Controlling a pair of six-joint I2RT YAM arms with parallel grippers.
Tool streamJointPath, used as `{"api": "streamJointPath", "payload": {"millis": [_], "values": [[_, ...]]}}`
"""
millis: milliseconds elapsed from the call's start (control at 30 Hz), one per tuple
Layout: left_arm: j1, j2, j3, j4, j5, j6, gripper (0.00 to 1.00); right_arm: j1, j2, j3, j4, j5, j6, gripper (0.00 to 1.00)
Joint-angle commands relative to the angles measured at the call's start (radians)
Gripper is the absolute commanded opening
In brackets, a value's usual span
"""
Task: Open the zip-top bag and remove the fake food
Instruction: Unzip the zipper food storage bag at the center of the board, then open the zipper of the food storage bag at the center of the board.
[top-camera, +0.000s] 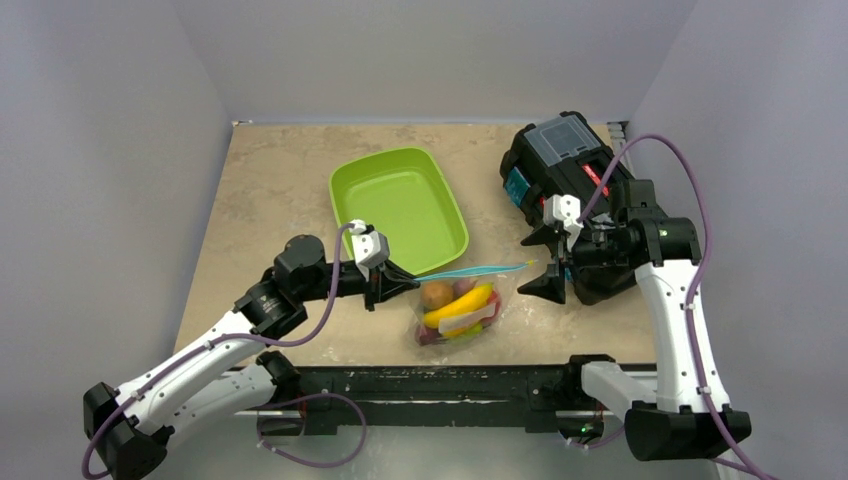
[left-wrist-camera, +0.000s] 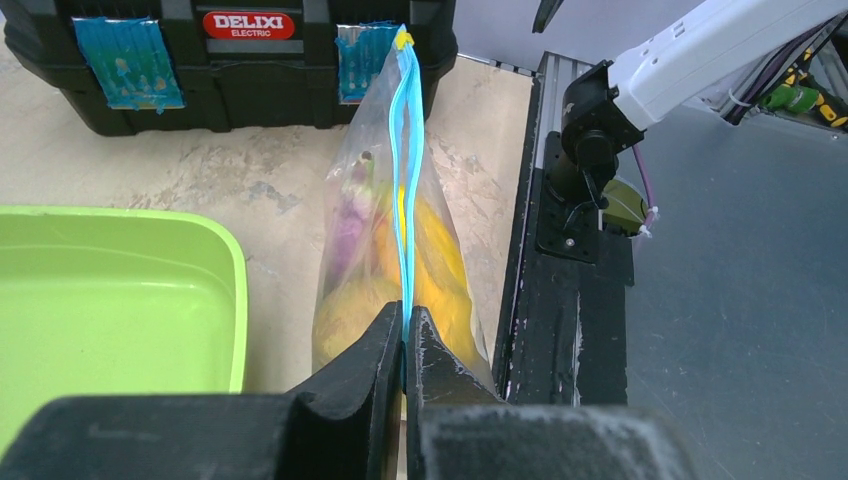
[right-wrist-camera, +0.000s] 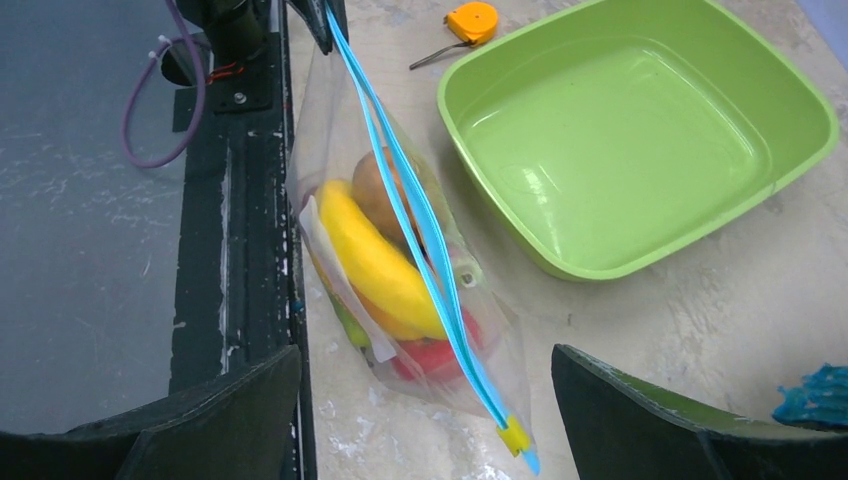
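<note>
The left gripper (left-wrist-camera: 405, 322) is pinching one end of the light blue zip strip (left-wrist-camera: 402, 180) of the zip-top bag (top-camera: 462, 318), its fingers pressed together on the plastic. The bag is hanging from that grip with its bottom resting on the counter (top-camera: 270, 190) near the front edge, just in front of the near corner of the green tray (top-camera: 400, 205). The strip is stretching across toward the right gripper (top-camera: 545, 263), which is hovering with its fingers spread wide. The strip's other end, carrying a small yellow slider (right-wrist-camera: 514, 436), is lying between those fingers, apart from both. The fake food (top-camera: 458, 305) is sitting inside the bag: a yellow banana (right-wrist-camera: 375, 265), a brown piece, something red low down and a purple piece. A black toolbox (top-camera: 560, 160) is standing behind the right gripper.
</note>
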Motion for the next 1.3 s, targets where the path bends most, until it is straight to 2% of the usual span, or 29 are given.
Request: {"api": "streamJointPath", "payload": {"millis": [0, 467, 800, 1267], "values": [[-0.010, -0.020, 0.008, 0.031, 0.015, -0.016, 0.00, 0.039, 0.013, 0.035, -0.003, -0.005, 0.001, 0.94], [-0.041, -0.076, -0.036, 0.023, -0.003, -0.046, 0.00, 0.130, 0.042, 0.052, -0.002, -0.006, 0.027, 0.92], [-0.078, -0.086, -0.032, 0.012, -0.041, -0.046, 0.00, 0.217, 0.098, 0.108, 0.010, 0.032, 0.050, 0.85], [-0.110, -0.069, -0.010, 0.012, -0.086, -0.042, 0.00, 0.235, 0.113, 0.157, 0.100, 0.030, 0.173, 0.78]]}}
